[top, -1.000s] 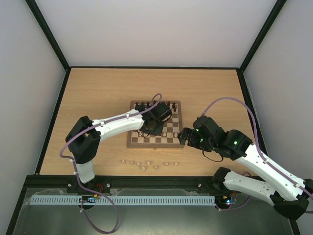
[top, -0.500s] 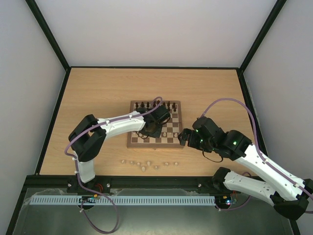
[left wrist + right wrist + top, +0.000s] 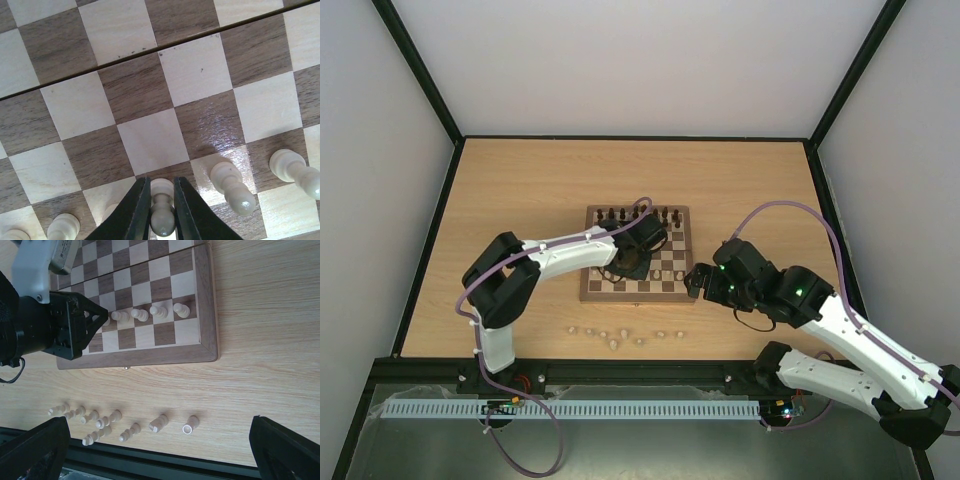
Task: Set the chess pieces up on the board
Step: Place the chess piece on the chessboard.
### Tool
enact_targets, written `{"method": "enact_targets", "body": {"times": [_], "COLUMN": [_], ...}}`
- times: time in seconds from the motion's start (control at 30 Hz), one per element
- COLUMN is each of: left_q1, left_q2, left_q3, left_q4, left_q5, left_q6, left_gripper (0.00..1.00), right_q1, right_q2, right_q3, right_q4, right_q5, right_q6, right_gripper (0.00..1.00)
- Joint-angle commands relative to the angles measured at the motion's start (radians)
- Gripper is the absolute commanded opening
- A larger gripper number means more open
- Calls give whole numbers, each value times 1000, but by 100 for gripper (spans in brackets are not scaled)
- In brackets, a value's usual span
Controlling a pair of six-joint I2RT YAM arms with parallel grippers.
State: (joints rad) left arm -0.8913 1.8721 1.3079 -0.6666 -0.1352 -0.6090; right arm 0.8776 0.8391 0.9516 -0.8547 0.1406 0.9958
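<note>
- Left wrist view: left pincer is clamped on a cream pawn, one finger on each side of its stem. The pawn is upright and in line with the neighbouring pawns on the board. Whether its base rests on the square cannot be told.
- Right wrist view: right pincer has its fingers wide apart and holds nothing. It hangs over the counter beside the board's right border.
- Chess pieces, location: dark row along the board's far edge, and a partial row of cream pawns on the near side. Loose cream pieces lie scattered on the counter between the board and the arm bases, all of them upright.
- Risk 1: if the fingers part while the pawn is off-centre or not seated, it may topple into the pawn just beside it.
- Risk 2: the fingers stand close to the adjacent pawns, so a sideways drift on withdrawal could knock them down.
- Risk 3: the two arms are near each other at the board's right side, and a right-arm reach now could foul the left wrist.
- Change from the earlier top external frame: the left arm's elbow has shifted slightly inward. Its wrist remains over the same part of the board. The right arm and the loose pieces look unchanged.
</note>
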Motion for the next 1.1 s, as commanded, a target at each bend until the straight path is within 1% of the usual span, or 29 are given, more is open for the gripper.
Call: {"method": "enact_targets", "body": {"times": [0.0,0.8,1.07], "left_q1": [6,0,-2], "left_q2": [25,19,8], "left_q3": [4,10,16], "left_q4": [-3,-8,-18], "left_q5": [6,38,21], "left_q6": [9,2,0], "left_gripper": [16,19,23], "right_q1": [2,2,3], "right_q2": [5,-2,-6], "right_q3": [-19,-50,-60], "right_q4": [-23,-5,-3], "right_q5": [9,4,2], "right_q6": [9,12,12], "right_gripper": [99,99,99]}}
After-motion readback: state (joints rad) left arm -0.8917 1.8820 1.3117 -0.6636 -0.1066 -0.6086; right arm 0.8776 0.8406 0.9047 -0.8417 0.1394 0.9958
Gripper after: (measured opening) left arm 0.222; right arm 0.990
